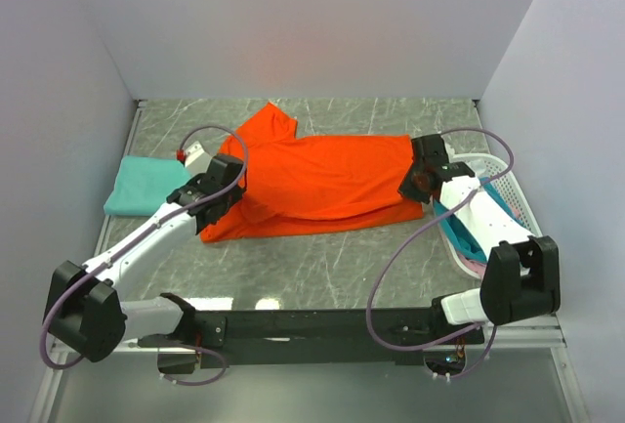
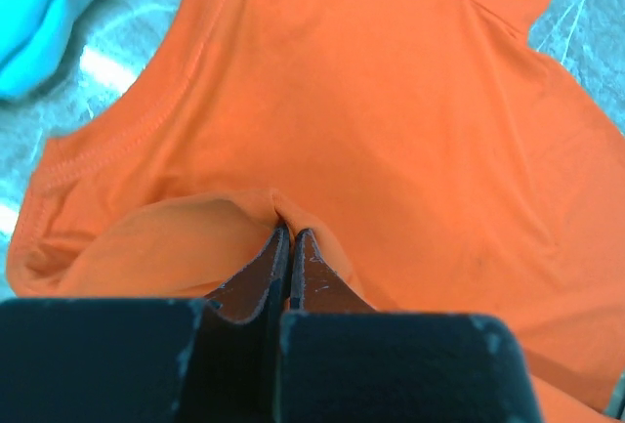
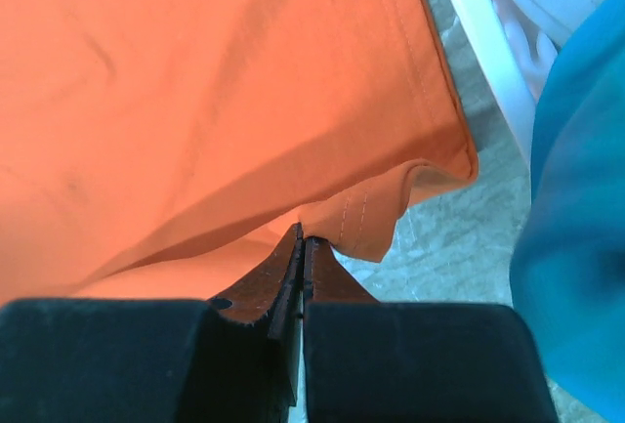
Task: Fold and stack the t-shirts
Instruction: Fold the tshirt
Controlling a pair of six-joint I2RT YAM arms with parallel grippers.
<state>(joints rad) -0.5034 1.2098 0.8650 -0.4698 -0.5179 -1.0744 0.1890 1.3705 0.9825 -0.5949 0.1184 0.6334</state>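
A bright orange-red t-shirt (image 1: 327,179) lies spread across the middle of the table, partly folded lengthwise. My left gripper (image 1: 223,191) is shut on a pinch of its cloth near the collar end; the wrist view shows the cloth (image 2: 391,130) bunched at the fingertips (image 2: 289,232). My right gripper (image 1: 418,181) is shut on the hem corner (image 3: 430,189) at the shirt's right end, lifting it slightly. A folded teal t-shirt (image 1: 142,186) lies at the far left. Teal cloth (image 1: 459,231) and pink cloth (image 1: 471,265) sit in the basket.
A white plastic lattice basket (image 1: 508,181) stands at the right, under my right arm. A small white and red part of my left arm shows left of the shirt. Grey walls close in on the left, back and right. The table is grey marble (image 1: 312,267).
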